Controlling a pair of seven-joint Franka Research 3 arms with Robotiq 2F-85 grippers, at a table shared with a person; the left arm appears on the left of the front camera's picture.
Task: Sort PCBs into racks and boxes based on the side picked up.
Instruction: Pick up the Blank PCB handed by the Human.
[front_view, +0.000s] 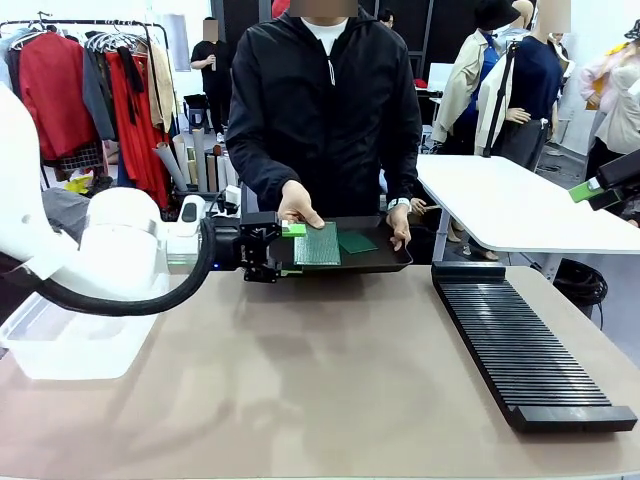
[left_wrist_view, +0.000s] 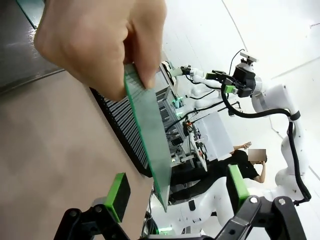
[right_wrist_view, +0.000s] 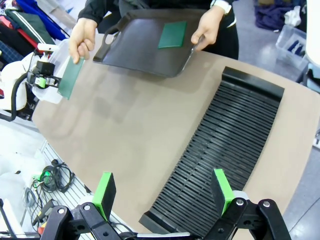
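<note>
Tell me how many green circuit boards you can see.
2. One board hangs from the person's hand inside the robot's open left hand; the second board lies on the black tray. More may be hidden.

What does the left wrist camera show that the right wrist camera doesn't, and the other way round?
Left wrist: the held PCB seen edge-on, close up, between the open jaws of the left tool, which do not touch it. Right wrist: the person's other hand gripping the black tray, nearly the whole rack, and the right tool, open. Both: the hand offering that PCB, and part of the rack.
</note>
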